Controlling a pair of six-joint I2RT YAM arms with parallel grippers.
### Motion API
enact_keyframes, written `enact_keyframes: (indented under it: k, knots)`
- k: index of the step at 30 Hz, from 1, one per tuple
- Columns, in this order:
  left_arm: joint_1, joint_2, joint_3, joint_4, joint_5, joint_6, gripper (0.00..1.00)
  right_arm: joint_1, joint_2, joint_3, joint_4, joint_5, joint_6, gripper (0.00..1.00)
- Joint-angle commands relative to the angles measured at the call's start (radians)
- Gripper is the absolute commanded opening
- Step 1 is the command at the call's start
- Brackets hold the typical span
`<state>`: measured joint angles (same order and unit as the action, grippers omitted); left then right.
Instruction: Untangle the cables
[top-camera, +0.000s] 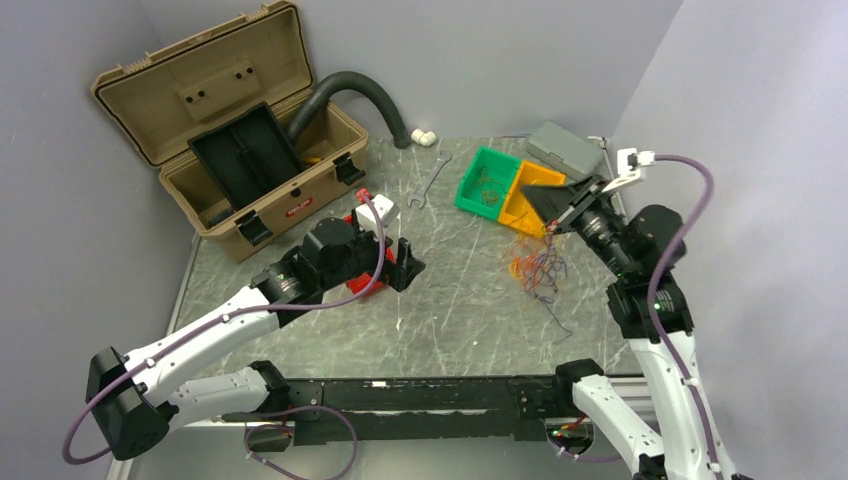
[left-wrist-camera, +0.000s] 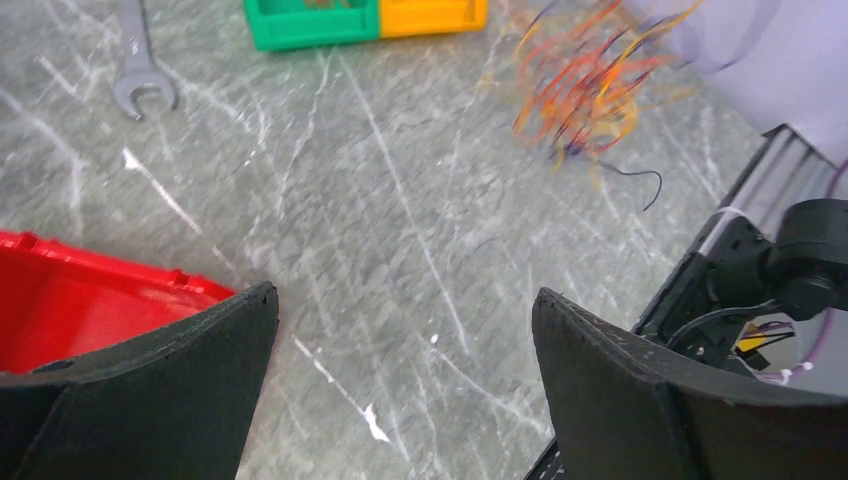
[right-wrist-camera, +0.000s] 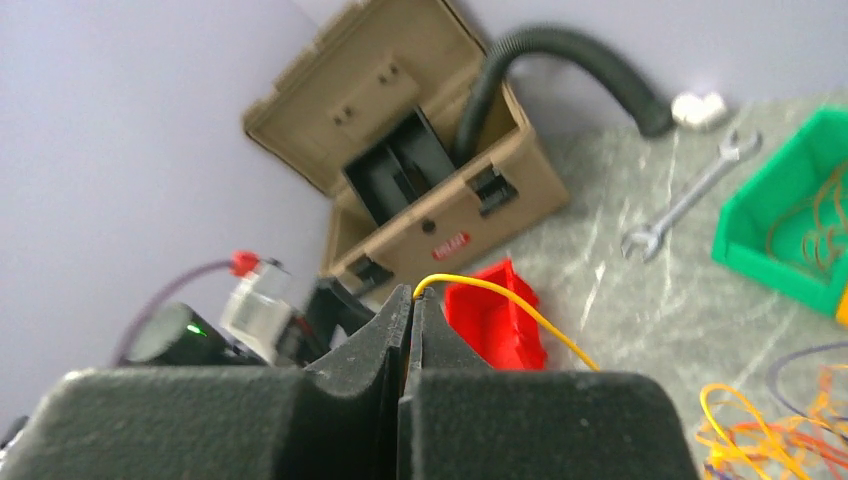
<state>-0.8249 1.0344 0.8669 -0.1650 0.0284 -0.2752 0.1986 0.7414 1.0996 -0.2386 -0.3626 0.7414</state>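
Wkshop-style robot lab bench (top-camera: 450, 320): toolbox (top-camera: 200, 80), wrench (top-camera: 430, 180), green bin (top-camera: 463, 193), orange bin (top-camera: 516, 224).

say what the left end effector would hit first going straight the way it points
Most likely the bare grey marbled tabletop just ahead of the open left end effector. The tangle of thin orange, yellow and red wires lies farther on, off to the right; depth is unclear.

Cables (top-camera: 538, 268) right of centre, before twin bins (top-camera: 468, 182); wrench (top-camera: 430, 181) left of bins; toolbox (top-camera: 300, 205) rear-left.

White tubular links (top-camera: 200, 335), black joint housings (top-camera: 335, 250), black wedge-shaped pincer fingers (left-wrist-camera: 640, 400), looping purple cables (top-camera: 711, 188).
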Motion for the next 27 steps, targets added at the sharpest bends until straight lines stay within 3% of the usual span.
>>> enact_keyframes:
  k: [1,9,14,18,27]
  knots:
    - [0.002,0.0,0.003,0.116,0.119,0.004,0.99,0.01,0.024,-0.137,0.0,-0.093,0.0,0.0]
    - [0.002,0.066,-0.003,0.253,0.242,-0.018,0.98,0.061,-0.002,-0.25,0.04,-0.059,0.012,0.0]
    - [-0.004,0.11,0.013,0.347,0.279,-0.003,0.91,0.101,0.009,-0.247,0.039,-0.045,0.0,0.0]
    - [-0.013,0.2,0.078,0.389,0.328,0.022,0.86,0.119,0.014,-0.233,0.039,-0.035,-0.001,0.0]
    - [-0.062,0.397,0.232,0.522,0.41,-0.005,0.87,0.125,0.047,-0.189,0.04,-0.03,-0.003,0.0]
